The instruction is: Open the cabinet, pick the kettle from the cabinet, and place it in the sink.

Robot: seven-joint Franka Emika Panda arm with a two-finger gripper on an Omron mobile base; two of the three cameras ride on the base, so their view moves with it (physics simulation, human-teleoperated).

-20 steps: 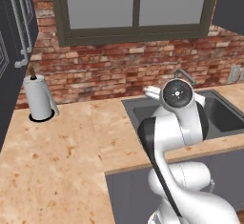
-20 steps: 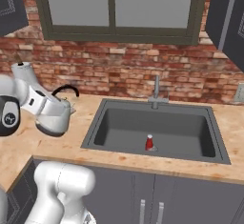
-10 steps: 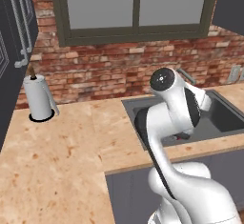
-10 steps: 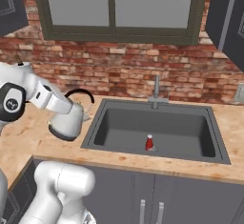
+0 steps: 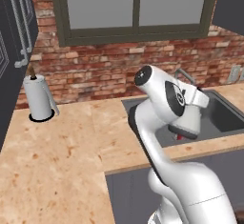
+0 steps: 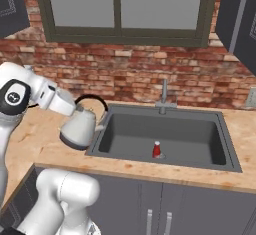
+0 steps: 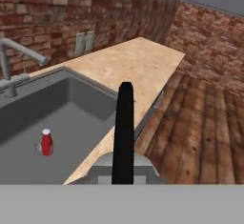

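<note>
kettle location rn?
In the right base view the kettle hangs in the gripper at the left, over the counter edge at the sink's left rim, not yet over the basin.

Black kettle handle (image 7: 125, 132) upright before the sink (image 7: 90, 106), perhaps kettle lid (image 7: 121, 170) below, red bottle (image 7: 46, 142) inside.
</note>
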